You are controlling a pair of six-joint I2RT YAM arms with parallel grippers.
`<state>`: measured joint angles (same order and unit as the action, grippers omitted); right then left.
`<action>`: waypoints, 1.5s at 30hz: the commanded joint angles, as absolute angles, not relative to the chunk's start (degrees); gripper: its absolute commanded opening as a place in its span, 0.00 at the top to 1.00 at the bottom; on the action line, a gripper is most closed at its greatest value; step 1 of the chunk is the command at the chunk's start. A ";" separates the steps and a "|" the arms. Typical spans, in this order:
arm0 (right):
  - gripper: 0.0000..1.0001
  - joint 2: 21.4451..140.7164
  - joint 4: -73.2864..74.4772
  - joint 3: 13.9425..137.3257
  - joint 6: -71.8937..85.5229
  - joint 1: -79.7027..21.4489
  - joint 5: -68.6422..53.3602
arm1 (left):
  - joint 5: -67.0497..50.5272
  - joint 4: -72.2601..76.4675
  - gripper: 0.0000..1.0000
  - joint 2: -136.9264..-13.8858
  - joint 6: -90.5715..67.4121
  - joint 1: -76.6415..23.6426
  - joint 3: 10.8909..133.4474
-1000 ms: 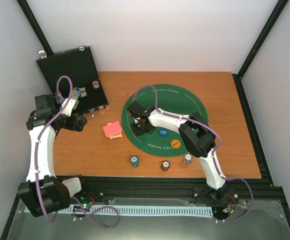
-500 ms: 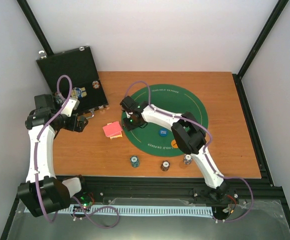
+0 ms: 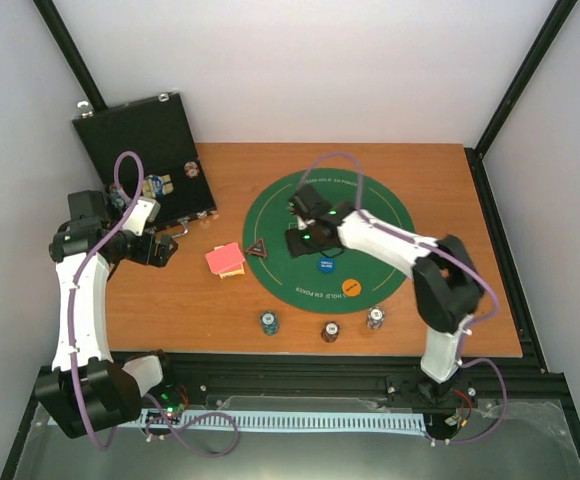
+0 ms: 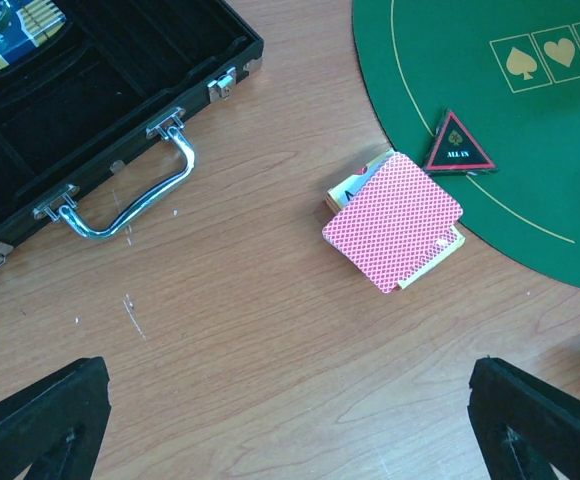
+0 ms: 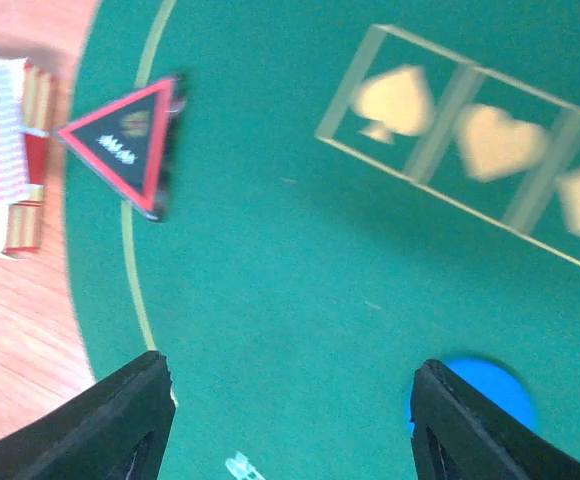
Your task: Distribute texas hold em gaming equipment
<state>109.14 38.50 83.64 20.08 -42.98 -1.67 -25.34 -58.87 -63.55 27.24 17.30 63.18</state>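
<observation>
1. My right gripper (image 5: 292, 375) hangs over the green felt mat (image 3: 375, 205). Its two fingers are apart and there is nothing between them.
2. The black triangle marker (image 5: 125, 145) with red edges lies flat on the left edge of the mat. It is off to the side of the right gripper, and nothing touches it.
3. The red-backed cards (image 4: 392, 220) sit in a small pile on the wooden table (image 3: 450, 170), just beside the triangle.
4. The blue button (image 3: 326, 265) and the orange button (image 3: 351, 288) lie on the near part of the mat.
5. Three little stacks of poker chips (image 3: 330, 331) stand in a row on the table, near the mat's front edge.
6. My left gripper (image 4: 290, 400) is spread wide and holds nothing. It hangs over the table by the handle of the black case (image 4: 90, 110).
</observation>
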 commanded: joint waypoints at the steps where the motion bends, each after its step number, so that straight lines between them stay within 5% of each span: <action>1: 0.34 99.96 37.24 73.45 23.19 -38.10 1.50 | -26.81 -60.36 0.00 -62.92 28.02 17.40 65.48; 13: 0.34 97.83 33.08 61.12 23.84 -35.59 0.10 | -29.16 -61.86 0.00 -63.83 28.39 17.43 67.36; 27: 0.50 104.32 30.47 62.31 23.14 -35.69 -1.90 | -28.63 -61.15 0.00 -63.31 29.13 17.42 67.06; 32: 0.62 106.02 30.82 64.73 22.56 -35.68 -1.14 | -28.27 -60.85 0.00 -63.70 29.20 17.45 66.95; 45: 0.71 118.89 33.99 80.02 21.09 -34.32 1.19 | -26.90 -60.06 0.00 -64.52 29.41 17.40 66.77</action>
